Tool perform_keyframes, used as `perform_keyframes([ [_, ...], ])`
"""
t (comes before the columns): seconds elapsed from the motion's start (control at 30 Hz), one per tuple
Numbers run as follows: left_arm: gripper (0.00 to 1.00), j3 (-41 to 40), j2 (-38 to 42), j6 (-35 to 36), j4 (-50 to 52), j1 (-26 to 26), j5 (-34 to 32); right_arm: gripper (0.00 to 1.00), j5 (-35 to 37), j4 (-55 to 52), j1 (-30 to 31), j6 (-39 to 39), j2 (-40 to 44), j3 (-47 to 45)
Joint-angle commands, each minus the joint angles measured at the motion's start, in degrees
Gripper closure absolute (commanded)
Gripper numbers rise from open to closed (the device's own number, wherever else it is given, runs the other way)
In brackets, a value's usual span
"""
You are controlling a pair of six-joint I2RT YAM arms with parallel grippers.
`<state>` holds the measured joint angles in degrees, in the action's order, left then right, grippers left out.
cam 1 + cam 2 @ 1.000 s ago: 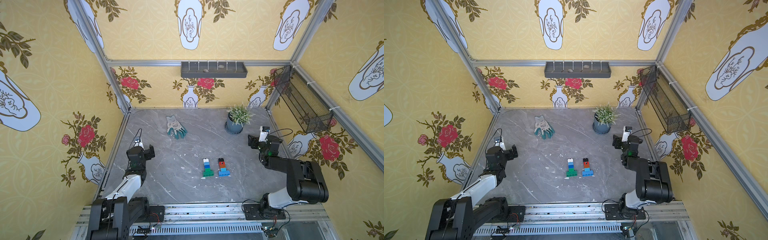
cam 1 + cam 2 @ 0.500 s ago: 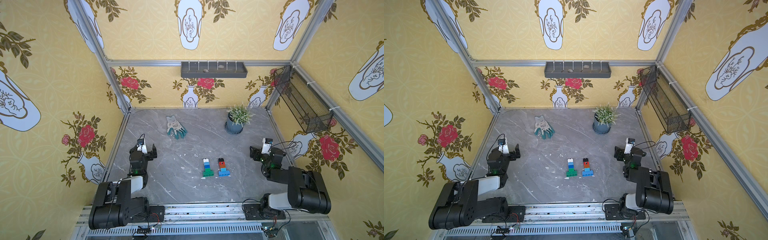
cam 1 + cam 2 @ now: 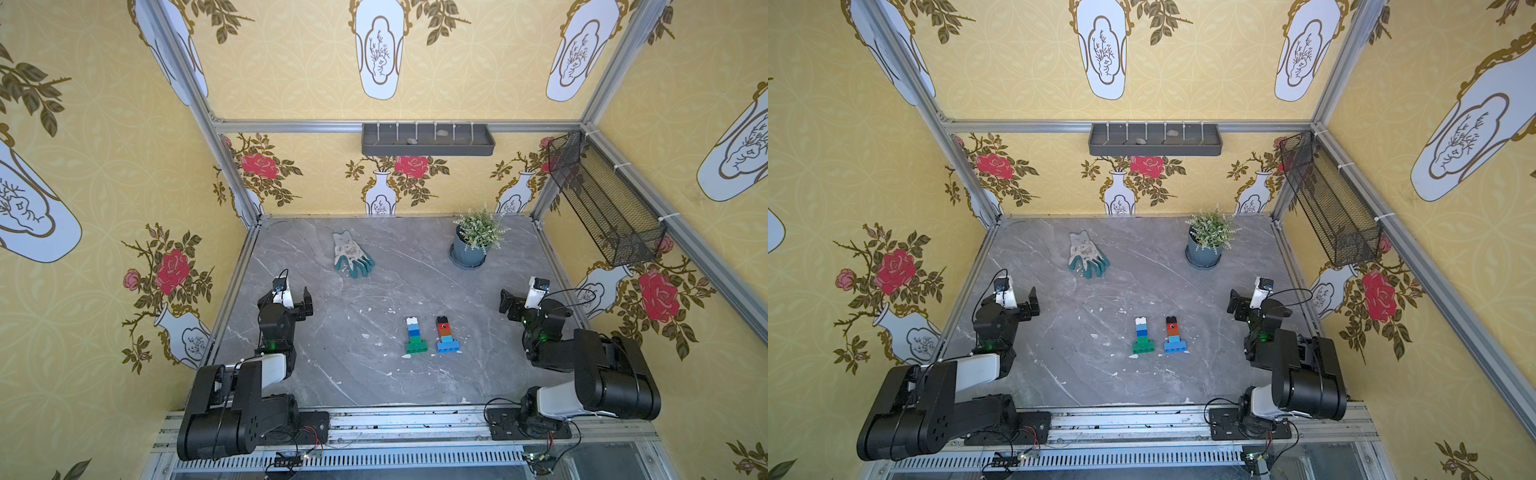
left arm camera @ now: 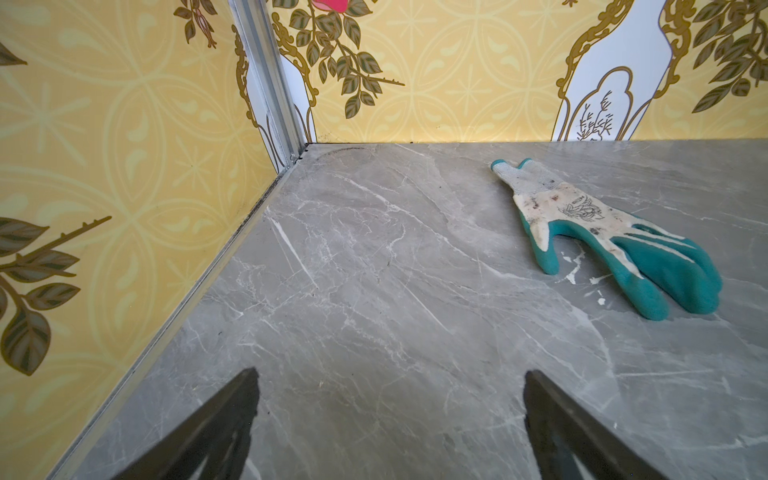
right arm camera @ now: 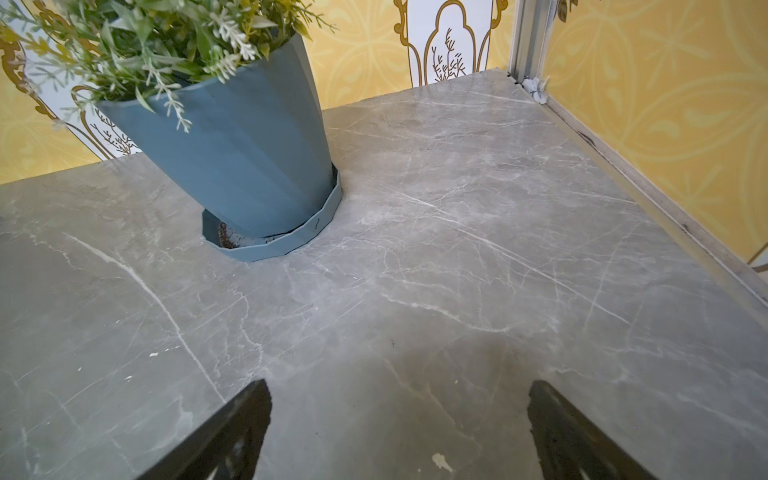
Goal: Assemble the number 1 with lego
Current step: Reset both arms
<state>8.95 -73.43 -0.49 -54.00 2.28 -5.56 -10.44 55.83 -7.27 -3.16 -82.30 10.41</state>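
In both top views the lego (image 3: 431, 337) lay on the grey surface (image 3: 332, 374), well apart from the plant pot (image 3: 467, 253) on its side nearer the robot. It made two short columns, the green-based stack (image 3: 1143, 337) and the blue-based stack (image 3: 1174, 336).

I judged them light, stiff and smooth-sided. The pressed joints could snap apart, so a hold across the flat sides, low by the long brick, seemed best. Whether the columns stood or lay flat was hard to tell.

In the left wrist view the left pincer (image 4: 390, 415) gaped wide and empty. No lego showed there, only a glove (image 4: 602, 237).

In the right wrist view the right pincer (image 5: 399, 424) also stood wide apart with nothing between, near the pot. Only its tips were visible.
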Motion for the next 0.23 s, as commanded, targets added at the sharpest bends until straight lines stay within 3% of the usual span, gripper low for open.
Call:
perform_keyframes([
  [0.0,0.0,0.1,-0.2,0.4,-1.8,0.1,0.4,0.02,1.8,1.3,0.5,0.5,-0.6,1.0],
  [0.2,0.0,0.1,-0.3,0.4,-1.7,0.0,0.5,0.02,1.7,2.9,0.5,0.4,-0.2,0.1],
])
